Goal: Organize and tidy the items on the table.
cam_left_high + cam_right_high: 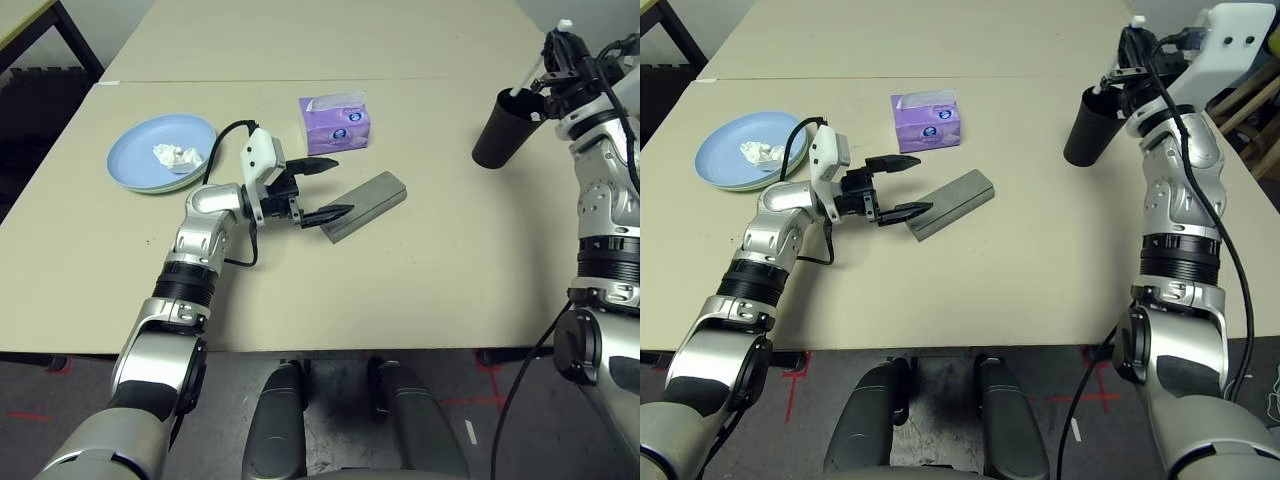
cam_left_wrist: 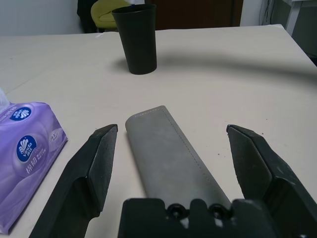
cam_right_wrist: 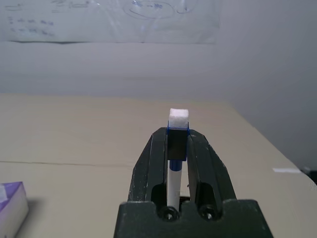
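Right hand (image 3: 178, 144) clenched on white stick (image 3: 174, 186), stick standing up over black cup (image 1: 507, 130) at counter's (image 1: 440, 290) right side. Risk: let go off-line and the stick clips the rim, drops outside; push down crooked and the cup, leaning in the head view, could tip. Left hand (image 2: 172, 163) released, fingers wide either side of grey glasses case (image 2: 168, 153), nothing gripped. Case lies slantwise, so closing unaligned may just spin it; a sweep leftward could bump tissue box (image 1: 335, 125) or plates (image 1: 135, 150) with crumpled tissue (image 1: 178, 158).
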You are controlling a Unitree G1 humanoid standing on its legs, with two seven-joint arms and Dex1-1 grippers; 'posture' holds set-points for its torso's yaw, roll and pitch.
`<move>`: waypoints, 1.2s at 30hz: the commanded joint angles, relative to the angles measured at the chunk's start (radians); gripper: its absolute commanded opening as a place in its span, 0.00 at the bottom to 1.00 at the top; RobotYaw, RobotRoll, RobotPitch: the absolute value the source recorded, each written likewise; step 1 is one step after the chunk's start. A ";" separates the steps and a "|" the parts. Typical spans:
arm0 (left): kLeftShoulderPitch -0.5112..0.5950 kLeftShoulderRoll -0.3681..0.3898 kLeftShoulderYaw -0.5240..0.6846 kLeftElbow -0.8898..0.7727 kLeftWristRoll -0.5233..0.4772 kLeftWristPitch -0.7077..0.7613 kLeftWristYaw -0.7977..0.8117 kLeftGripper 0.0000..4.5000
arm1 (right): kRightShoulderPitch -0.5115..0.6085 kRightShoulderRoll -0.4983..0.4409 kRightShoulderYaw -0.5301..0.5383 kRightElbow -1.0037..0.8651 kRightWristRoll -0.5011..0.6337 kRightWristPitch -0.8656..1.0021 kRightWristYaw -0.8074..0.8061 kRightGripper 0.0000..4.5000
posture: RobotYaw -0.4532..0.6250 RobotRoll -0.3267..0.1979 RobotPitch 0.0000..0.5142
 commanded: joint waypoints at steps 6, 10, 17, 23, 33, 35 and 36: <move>-0.009 0.011 -0.007 0.012 0.016 -0.003 -0.004 1.00 | 0.006 -0.002 0.023 0.019 -0.017 0.053 -0.060 0.09 | 0.49 0.62 0.36; -0.009 0.014 -0.007 0.012 0.018 -0.002 -0.003 1.00 | 0.013 -0.006 0.031 0.021 -0.022 0.083 -0.071 0.09 | 0.49 0.62 0.36; -0.009 0.019 -0.007 0.012 0.017 -0.002 -0.003 1.00 | 0.006 -0.006 0.019 0.015 -0.010 0.103 -0.082 0.57 | 0.49 0.62 0.36; -0.014 0.020 -0.006 0.012 0.016 0.000 -0.002 1.00 | -0.002 -0.014 0.009 0.021 -0.006 0.100 -0.092 0.99 | 0.49 0.62 0.36; -0.021 0.018 -0.001 0.011 0.018 0.003 0.023 1.00 | -0.009 -0.008 0.005 0.005 0.044 0.040 -0.019 0.99 | 0.50 0.62 0.36; -0.024 0.022 0.005 0.005 0.013 0.015 0.033 1.00 | -0.007 -0.002 0.015 -0.011 0.096 -0.002 0.094 0.99 | 0.51 0.62 0.36; -0.025 0.025 0.008 0.002 0.011 0.021 0.037 1.00 | -0.002 -0.001 0.022 -0.018 0.119 -0.019 0.149 0.99 | 0.51 0.62 0.36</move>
